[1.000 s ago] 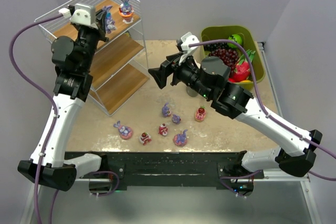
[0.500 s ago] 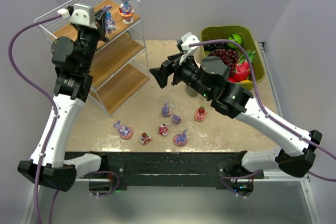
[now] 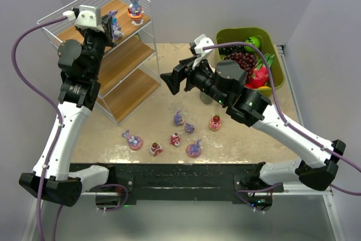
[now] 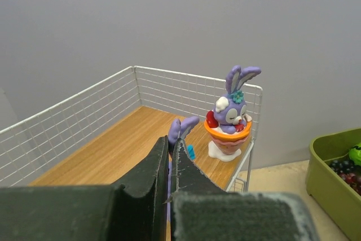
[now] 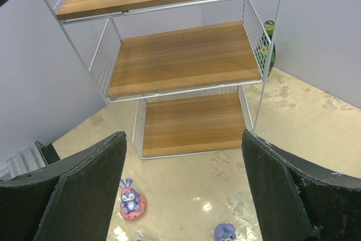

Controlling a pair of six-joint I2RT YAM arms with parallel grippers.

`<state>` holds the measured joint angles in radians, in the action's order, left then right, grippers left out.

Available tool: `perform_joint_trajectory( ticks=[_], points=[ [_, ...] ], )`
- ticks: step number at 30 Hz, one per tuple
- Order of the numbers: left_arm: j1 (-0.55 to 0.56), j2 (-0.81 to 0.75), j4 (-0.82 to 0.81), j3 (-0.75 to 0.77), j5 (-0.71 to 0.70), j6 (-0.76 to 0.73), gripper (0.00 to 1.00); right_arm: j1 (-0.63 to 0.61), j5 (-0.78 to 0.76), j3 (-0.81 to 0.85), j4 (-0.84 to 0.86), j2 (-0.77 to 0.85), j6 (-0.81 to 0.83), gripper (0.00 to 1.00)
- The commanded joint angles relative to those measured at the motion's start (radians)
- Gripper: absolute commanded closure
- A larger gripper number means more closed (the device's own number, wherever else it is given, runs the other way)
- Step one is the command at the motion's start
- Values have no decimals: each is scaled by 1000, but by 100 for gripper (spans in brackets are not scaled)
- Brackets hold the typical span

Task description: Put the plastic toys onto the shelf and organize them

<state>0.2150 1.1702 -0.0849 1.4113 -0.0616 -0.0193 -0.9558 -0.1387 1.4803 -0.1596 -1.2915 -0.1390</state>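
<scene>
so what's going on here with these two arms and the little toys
The left gripper is shut on a purple bunny toy and holds it over the top board of the shelf. A bunny in an orange cup already stands there. The right gripper is open and empty, hovering above the table and facing the shelf. Seven small toys lie on the table, and the two lower boards are bare.

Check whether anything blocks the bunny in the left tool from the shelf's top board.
Nothing visible does. The left tool holds the purple bunny over the bare top board; the cupcake bunny stands aside at the far corner.
</scene>
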Motion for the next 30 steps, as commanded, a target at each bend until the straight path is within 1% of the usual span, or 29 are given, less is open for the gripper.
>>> perform_joint_trajectory(
  ticks=[1,12,21,26,30],
  points=[
    [-8,-7,-53,-6,-32,-7,100,5,14,-2,45,-9,-13,14],
    [-9,-12,-75,-46,-53,-34,100,6,24,-3,55,-22,-22,14],
    [-9,0,-73,-37,-64,-39,100,8,30,-2,57,-32,-27,14],
    [-9,9,-69,-23,-55,-41,91,6,34,0,61,-38,-27,14],
    [-9,19,-64,-12,-49,-45,89,8,34,0,65,-40,-28,14]
  ],
)
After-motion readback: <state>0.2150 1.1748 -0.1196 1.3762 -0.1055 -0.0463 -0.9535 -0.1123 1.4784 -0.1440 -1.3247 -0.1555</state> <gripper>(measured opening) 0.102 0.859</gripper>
